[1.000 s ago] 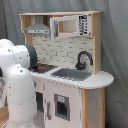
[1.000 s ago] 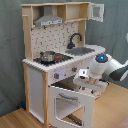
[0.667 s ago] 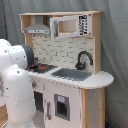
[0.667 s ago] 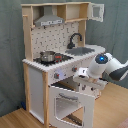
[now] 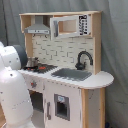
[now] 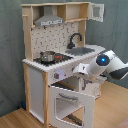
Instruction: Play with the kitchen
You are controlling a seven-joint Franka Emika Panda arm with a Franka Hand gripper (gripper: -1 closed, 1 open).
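The kitchen [image 5: 65, 75] is a white and light-wood toy set with a range hood [image 5: 39, 29], black faucet [image 5: 83, 59], grey sink [image 5: 73, 74] and dotted backsplash. In the second exterior view its windowed oven door [image 6: 71, 104] hangs open and downward. A small pot [image 6: 47, 56] sits on the stovetop. My gripper [image 6: 80, 70] is right at the knob panel [image 6: 60, 75], above the open door. In the first exterior view the white arm [image 5: 12, 90] fills the left foreground and hides the gripper and part of the oven.
A microwave-like upper cabinet [image 5: 70, 26] tops the kitchen, and its door [image 6: 97, 11] stands ajar in the second exterior view. Grey curtain hangs behind. The wooden floor [image 6: 15, 117] shows in the second exterior view's lower left. The arm's body [image 6: 112, 65] stands in the second exterior view's right.
The arm has shifted slightly, with the gripper edging closer to the knob panel. The oven door stays open and the pot has not moved.
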